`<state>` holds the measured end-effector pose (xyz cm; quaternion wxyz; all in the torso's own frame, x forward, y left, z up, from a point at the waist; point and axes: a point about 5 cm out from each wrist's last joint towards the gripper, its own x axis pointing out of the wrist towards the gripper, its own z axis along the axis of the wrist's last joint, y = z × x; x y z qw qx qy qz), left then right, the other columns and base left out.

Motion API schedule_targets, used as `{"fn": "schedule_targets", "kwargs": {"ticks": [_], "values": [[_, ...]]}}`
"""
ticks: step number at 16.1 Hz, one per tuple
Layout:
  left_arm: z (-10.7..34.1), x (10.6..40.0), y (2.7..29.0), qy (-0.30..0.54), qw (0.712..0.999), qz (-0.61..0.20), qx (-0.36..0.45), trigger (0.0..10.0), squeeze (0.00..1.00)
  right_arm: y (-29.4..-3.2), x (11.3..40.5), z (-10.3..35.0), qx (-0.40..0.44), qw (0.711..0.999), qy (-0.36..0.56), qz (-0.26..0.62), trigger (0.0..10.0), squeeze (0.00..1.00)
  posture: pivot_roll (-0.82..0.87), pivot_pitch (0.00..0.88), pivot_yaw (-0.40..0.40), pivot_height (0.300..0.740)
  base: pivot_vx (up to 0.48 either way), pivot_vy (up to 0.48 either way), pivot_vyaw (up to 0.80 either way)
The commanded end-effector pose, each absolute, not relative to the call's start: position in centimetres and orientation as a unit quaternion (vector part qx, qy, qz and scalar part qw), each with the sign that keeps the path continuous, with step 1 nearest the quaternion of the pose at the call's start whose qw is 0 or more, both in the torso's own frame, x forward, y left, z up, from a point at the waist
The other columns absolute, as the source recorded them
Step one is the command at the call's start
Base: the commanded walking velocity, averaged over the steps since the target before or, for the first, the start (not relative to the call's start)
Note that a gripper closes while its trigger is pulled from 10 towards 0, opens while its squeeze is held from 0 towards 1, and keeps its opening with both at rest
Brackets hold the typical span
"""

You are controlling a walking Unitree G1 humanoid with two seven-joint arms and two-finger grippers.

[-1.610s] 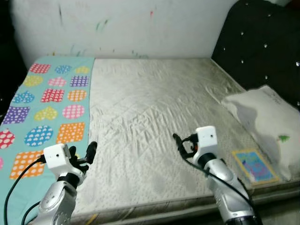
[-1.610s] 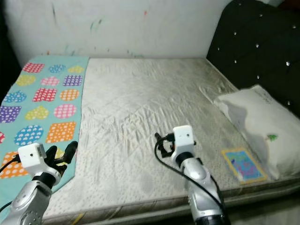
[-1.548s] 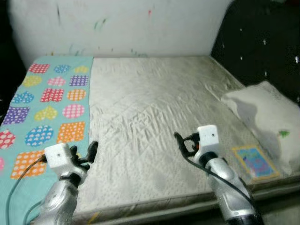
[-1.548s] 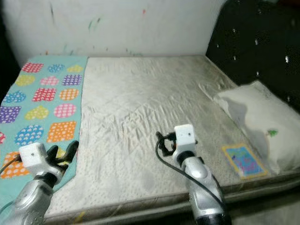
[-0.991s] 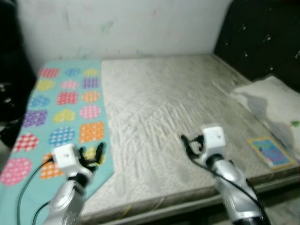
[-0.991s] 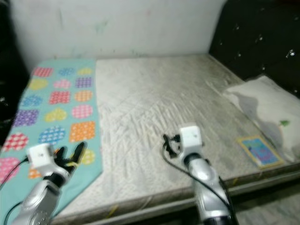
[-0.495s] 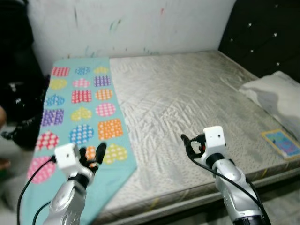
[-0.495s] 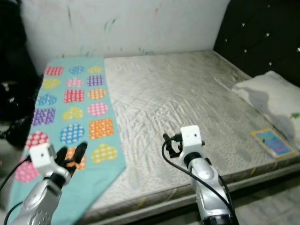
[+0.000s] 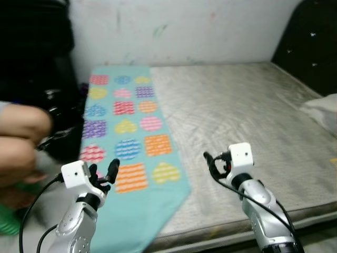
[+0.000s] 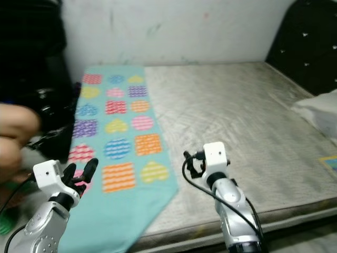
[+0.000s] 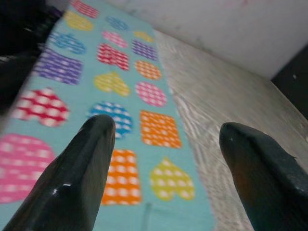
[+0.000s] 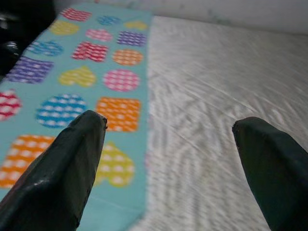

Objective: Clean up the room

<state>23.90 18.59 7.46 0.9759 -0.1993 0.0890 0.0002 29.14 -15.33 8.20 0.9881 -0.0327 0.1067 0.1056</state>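
Blanket (image 9: 131, 142), a turquoise sheet printed with dotted hearts, circles and squares, lies flat along the left strip of the bed (image 9: 253, 116), its near end running off the mattress edge and drooping toward the floor in a point. It looks thin and soft, so it should be light and limp: it will sag, fold and slide over the quilted mattress cover rather than keep any shape, and a pinch at one spot would likely drag the rest behind it. The best hold, by my judgement, is on the near hanging corner or along the long edge beside the bare mattress, where the cloth is free to be nipped between two fingers; two holds well apart would keep it from bunching.

The left gripper (image 9: 105, 173) hovers above the blanket's near end, fingers spread apart and holding nothing. The right gripper (image 9: 211, 163) hangs over the bare mattress just beside the blanket's edge, its fingers also released, wide apart in the right wrist view.

A white pillow (image 9: 322, 108) rests at the far right of the bed by the dark headboard (image 9: 308, 45). A person's bent legs, blurred, show at the left.
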Motion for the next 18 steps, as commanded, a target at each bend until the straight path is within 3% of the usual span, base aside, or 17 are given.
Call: {"fn": "schedule_targets", "kwargs": {"ticks": [1,9,16,18], "values": [[7.8,24.0,19.2,0.081,0.978,0.005,-0.193,10.0,0.00,-14.6,29.4,8.7,-0.029,0.988,0.096,0.115,10.0,0.00,-0.02,0.000,-0.057,0.740,0.000,0.000,0.00],[8.8,25.4,20.0,0.061,0.984,0.019,-0.167,10.0,0.00,-14.3,31.0,9.7,-0.040,0.988,0.084,0.122,10.0,0.00,-0.01,0.000,-0.045,0.740,0.000,0.000,0.00],[11.3,27.2,21.3,0.009,0.992,0.041,-0.121,10.0,0.00,-13.8,33.3,12.0,-0.044,0.989,0.037,0.134,10.0,0.00,0.01,0.000,-0.041,0.740,0.000,0.000,0.64],[10.3,26.9,21.4,0.017,0.992,0.053,-0.112,10.0,0.00,-14.5,33.6,12.1,-0.044,0.992,0.037,0.114,10.0,0.00,0.01,0.000,-0.040,0.740,0.000,0.000,0.00]]}}
